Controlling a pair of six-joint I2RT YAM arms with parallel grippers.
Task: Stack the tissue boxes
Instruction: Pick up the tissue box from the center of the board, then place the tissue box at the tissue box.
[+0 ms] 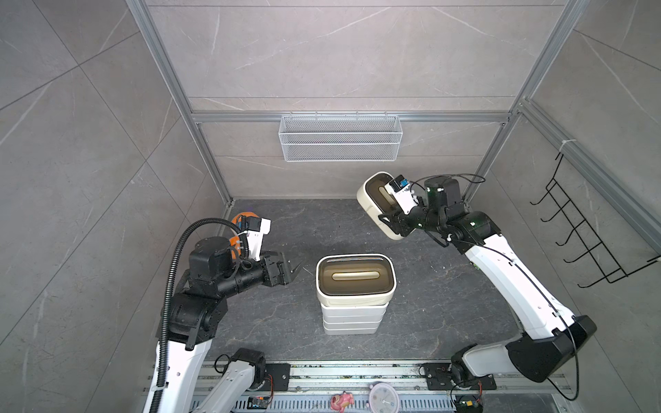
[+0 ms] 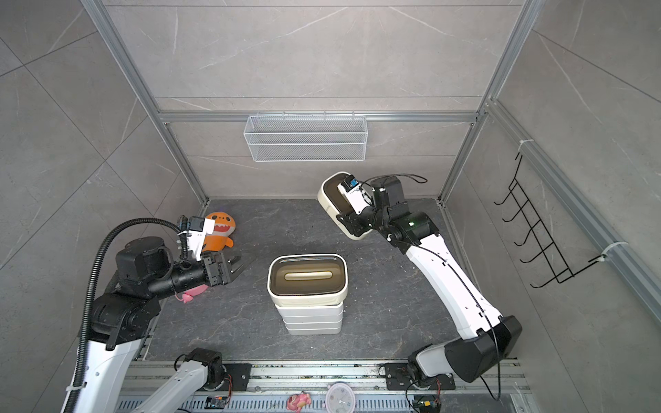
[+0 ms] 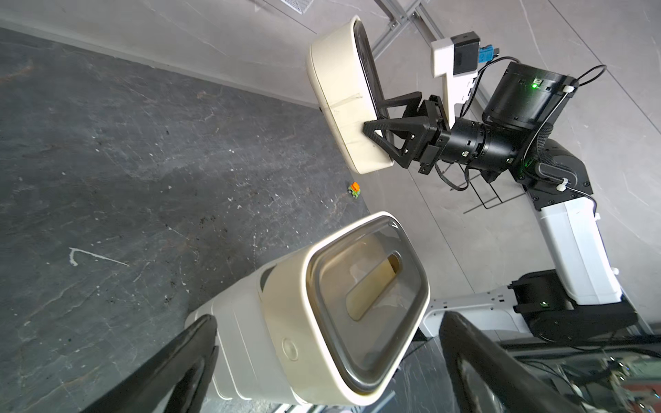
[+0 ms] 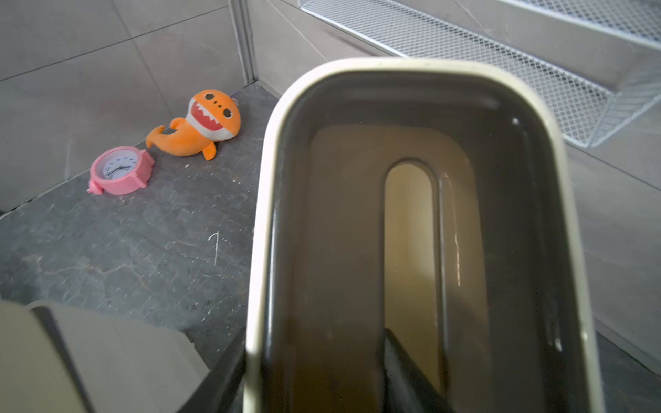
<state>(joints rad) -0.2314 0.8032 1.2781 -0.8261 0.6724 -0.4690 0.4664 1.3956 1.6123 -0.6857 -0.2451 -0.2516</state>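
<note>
Closest in, filling my right wrist view, is a rounded cream tissue box with a dark-brown slotted lid (image 4: pixel 357 232), one of two such boxes. My right gripper (image 3: pixel 375 116) is closed partway on it, one finger down through the slot and the other outside the wall. The box hangs off the floor, tipped on its side. That arm reaches forward and up.

Below that hand and well apart from it, the second cream box (image 1: pixel 356 275) tops the single stack of white boxes (image 1: pixel 354 321); I cannot count those for sure. Through both slots only pale cream inside shows.

My left gripper (image 2: pixel 241 264) points level at the stack from near it, arm bent, fingers spread wide and holding nothing. On that hand's far side from the stack lie one orange shark plush (image 4: pixel 200 125) and one pink round clock (image 4: pixel 120 175). Farthest, above my right hand, hangs one white wire mesh basket (image 1: pixel 339 137).
</note>
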